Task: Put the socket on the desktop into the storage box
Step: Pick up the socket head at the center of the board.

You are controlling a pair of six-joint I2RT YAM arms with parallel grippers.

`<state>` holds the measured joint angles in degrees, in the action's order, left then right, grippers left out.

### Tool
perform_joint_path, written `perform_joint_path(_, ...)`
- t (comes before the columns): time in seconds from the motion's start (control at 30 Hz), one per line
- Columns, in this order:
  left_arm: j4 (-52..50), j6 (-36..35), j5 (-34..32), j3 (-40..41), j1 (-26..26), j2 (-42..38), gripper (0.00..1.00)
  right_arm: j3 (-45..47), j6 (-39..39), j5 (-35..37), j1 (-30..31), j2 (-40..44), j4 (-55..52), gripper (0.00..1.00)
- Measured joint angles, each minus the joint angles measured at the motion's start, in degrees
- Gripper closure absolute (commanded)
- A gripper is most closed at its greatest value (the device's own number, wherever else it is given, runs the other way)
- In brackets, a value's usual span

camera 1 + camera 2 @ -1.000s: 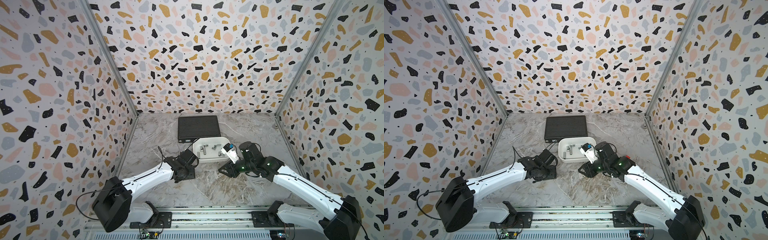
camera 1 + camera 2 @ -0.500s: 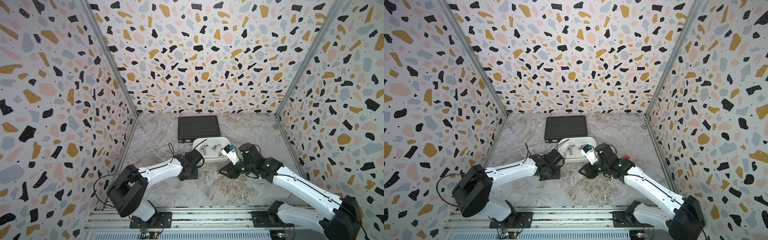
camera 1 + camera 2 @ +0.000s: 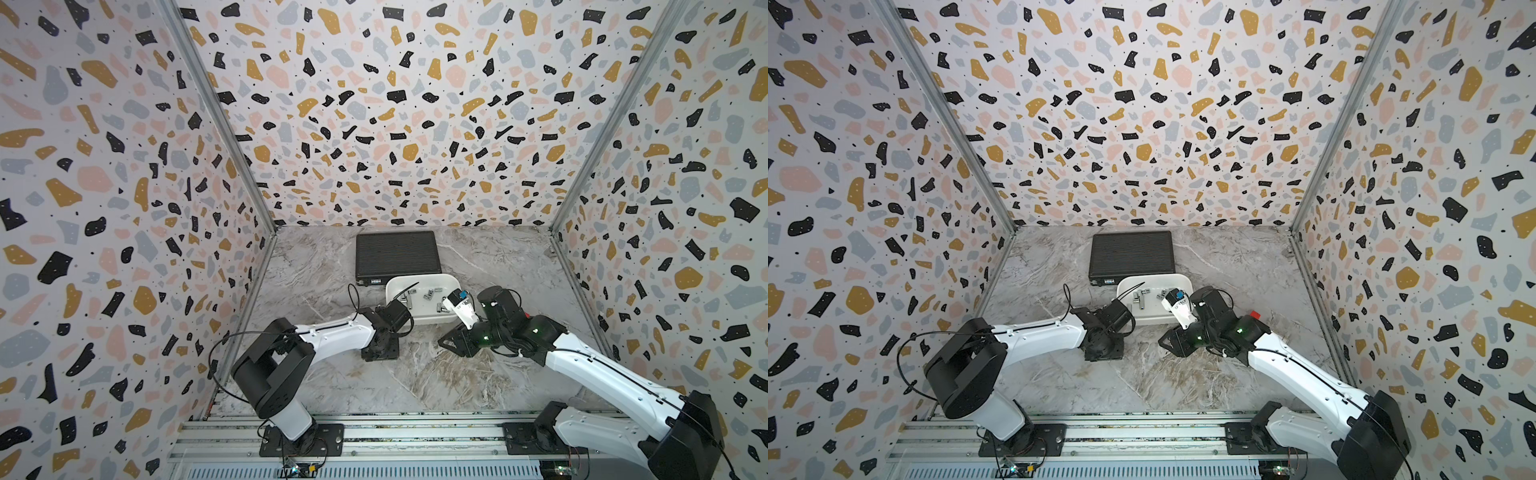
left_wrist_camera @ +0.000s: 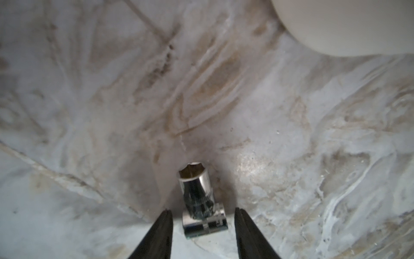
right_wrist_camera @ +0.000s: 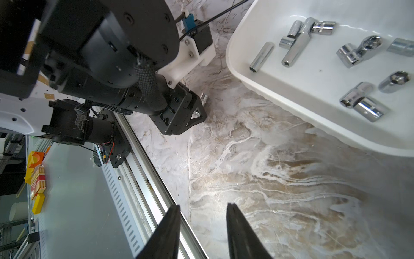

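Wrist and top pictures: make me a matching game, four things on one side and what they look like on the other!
1 storage box
2 flat case
3 socket
4 right pincer

A open, holding nothing
B shiny, lying on the desktop
C white, metal pieces inside
D black and ribbed

Pairs: 1-C, 2-D, 3-B, 4-A

Robot lab booth: patterned walls (image 3: 395,104), arms (image 3: 336,332) on rail (image 3: 415,432).

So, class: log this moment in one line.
left gripper: open, straddling socket on desktop | right gripper: open, empty | storage box: sockets inside
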<state>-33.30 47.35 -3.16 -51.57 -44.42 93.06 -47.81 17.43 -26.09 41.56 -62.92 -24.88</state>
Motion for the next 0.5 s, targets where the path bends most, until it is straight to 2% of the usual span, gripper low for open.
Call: perform_joint_path(0.5, -0.1, 0.0, -0.9, 0.0, 0.0, 0.6, 0.74, 0.0, 0.0, 0.5, 0.0, 0.0, 0.0, 0.61)
